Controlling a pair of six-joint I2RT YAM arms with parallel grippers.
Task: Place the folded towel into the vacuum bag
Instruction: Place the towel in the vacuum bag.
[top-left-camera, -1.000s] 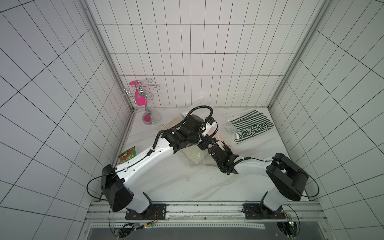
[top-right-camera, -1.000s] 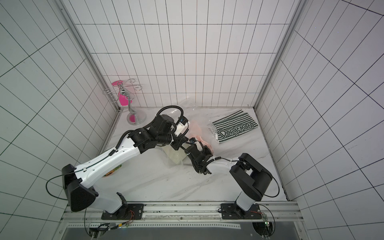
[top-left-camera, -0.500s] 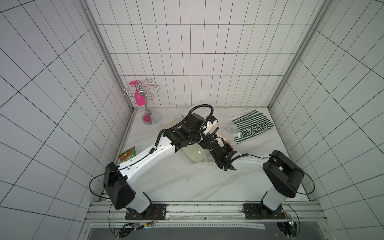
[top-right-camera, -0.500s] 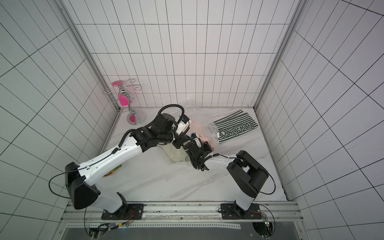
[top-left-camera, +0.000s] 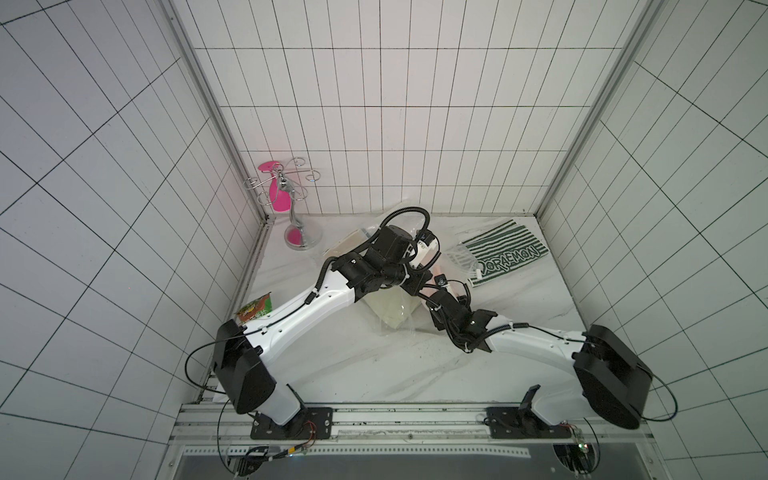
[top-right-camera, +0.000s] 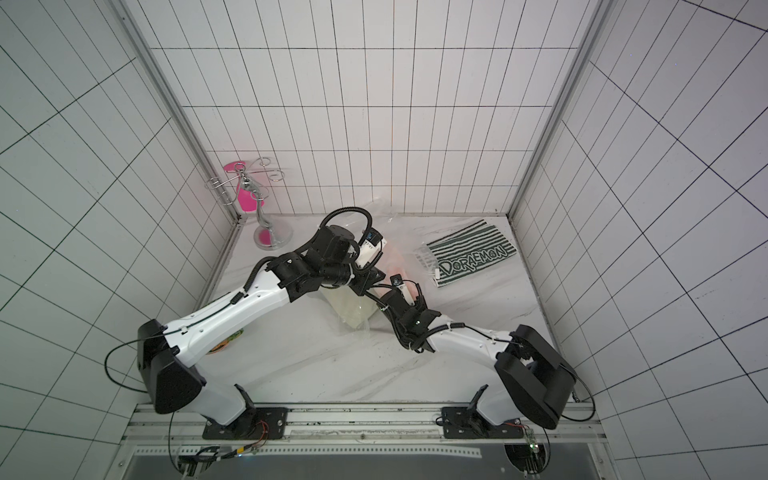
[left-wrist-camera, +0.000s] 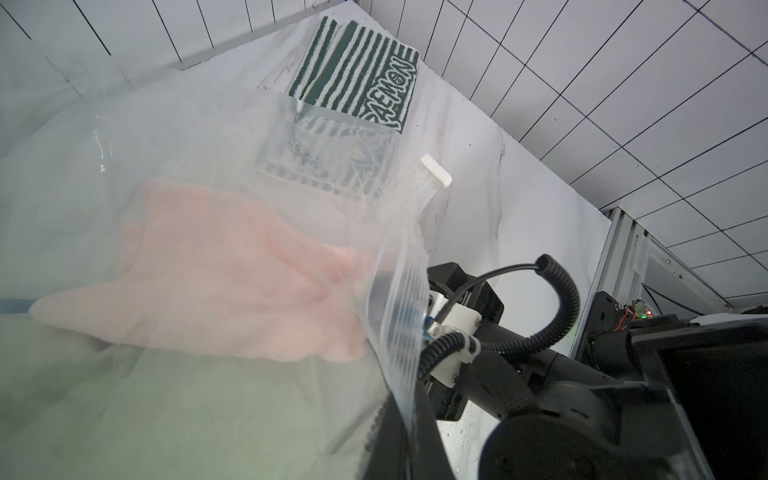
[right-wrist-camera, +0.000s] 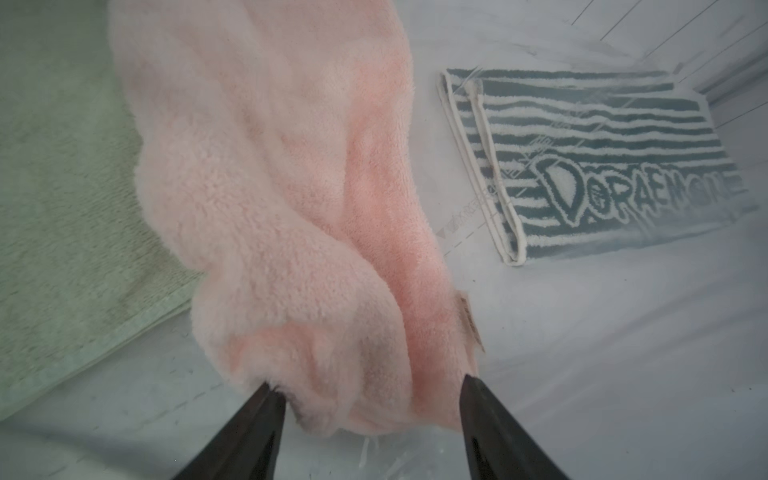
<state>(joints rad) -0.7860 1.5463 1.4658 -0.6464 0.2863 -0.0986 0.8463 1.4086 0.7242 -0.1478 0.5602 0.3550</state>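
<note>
The vacuum bag (left-wrist-camera: 187, 137) is clear crinkly plastic with a white slider clip (left-wrist-camera: 435, 176). It lies at the back middle of the marble table (top-left-camera: 374, 374). My left gripper (left-wrist-camera: 409, 419) is shut on the bag's ribbed zip edge and holds the mouth up. My right gripper (right-wrist-camera: 369, 384) reaches into the mouth with its jaws open. The end of a fluffy pink towel (right-wrist-camera: 291, 187) lies between its fingertips, inside the bag. The pink towel (left-wrist-camera: 232, 291) rests partly on a pale green towel (right-wrist-camera: 62, 187), which is also in the bag. Both arms meet over the bag in both top views.
A folded green-and-white striped towel (top-left-camera: 505, 257) lettered DORAEMON lies at the back right, its near end under the bag's clear corner. A chrome stand (top-left-camera: 297, 232) with a pink piece stands at the back left. A green and orange snack packet (top-left-camera: 255, 311) lies by the left wall.
My right gripper has opened from shut and let go of the pink towel. Both wrists have shifted a little. The left gripper keeps its hold on the bag's edge.
</note>
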